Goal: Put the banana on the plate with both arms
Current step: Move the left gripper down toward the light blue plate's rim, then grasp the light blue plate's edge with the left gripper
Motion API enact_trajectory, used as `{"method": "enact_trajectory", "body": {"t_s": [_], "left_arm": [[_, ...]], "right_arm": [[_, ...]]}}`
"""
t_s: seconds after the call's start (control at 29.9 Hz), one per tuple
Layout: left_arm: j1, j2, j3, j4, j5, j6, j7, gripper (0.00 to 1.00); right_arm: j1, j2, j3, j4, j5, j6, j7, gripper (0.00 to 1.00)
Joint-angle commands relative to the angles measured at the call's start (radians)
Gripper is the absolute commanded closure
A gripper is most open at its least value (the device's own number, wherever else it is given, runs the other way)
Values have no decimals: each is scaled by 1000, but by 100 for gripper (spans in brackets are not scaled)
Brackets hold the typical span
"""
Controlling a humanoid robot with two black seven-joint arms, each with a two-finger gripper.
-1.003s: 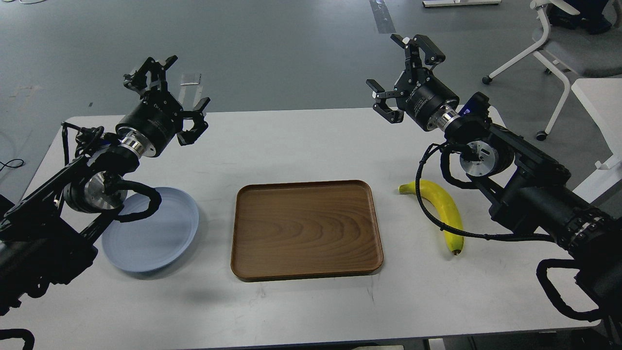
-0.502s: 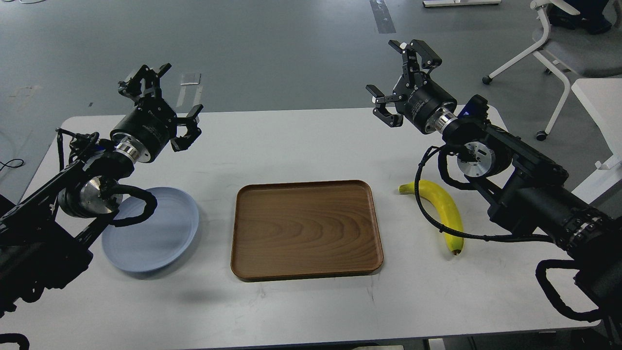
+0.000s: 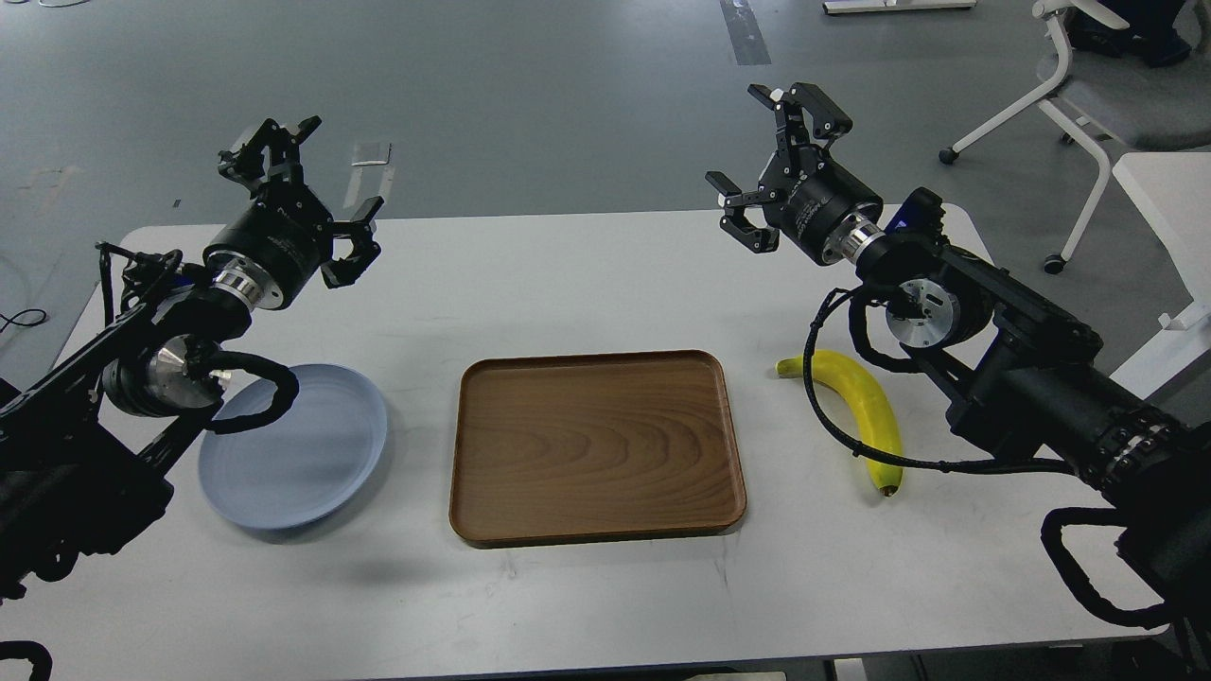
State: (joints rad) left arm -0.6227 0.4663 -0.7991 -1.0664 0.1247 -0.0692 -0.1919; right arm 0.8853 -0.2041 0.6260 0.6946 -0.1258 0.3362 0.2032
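Observation:
The yellow banana lies on the white table right of the tray, greenish stem toward the tray, dark tip toward me. A black cable of my right arm crosses it. The pale blue-grey plate sits at the left, partly hidden by my left arm. My left gripper is open and empty, raised above the table's far left, well behind the plate. My right gripper is open and empty, raised above the table's far edge, well behind the banana.
A rectangular brown wooden tray lies in the middle of the white table, between plate and banana. A white office chair and a second white table stand at the right, beyond the table.
Both grippers have shifted a little to the left and stayed open. The left one stayed at about the same height. Banana, plate and tray have not moved.

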Motion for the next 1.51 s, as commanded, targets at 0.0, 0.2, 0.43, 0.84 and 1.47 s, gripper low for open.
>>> {"method": "enact_trajectory", "body": {"t_s": [0.0,0.2,0.43,0.84,1.47], "left_arm": [[-3,-2,3,0,6,29,0,2],[-12,-2,6,-1,23,29,0,2],[-14,3,14,-4,93,35,-23,2],[-11,391,357,-219,1065,302,-100,2],[147,485,796,0,1170,558,-198,15]], "right_arm": [[0,0,0,0,0,0,1,0],[1,2,-2,0,0,1,1,0],[9,-3,-17,6,0,7,1,0],[7,-20,-22,6,0,0,2,0],[-17,-24,-42,13,-2,-13,2,0]]}}
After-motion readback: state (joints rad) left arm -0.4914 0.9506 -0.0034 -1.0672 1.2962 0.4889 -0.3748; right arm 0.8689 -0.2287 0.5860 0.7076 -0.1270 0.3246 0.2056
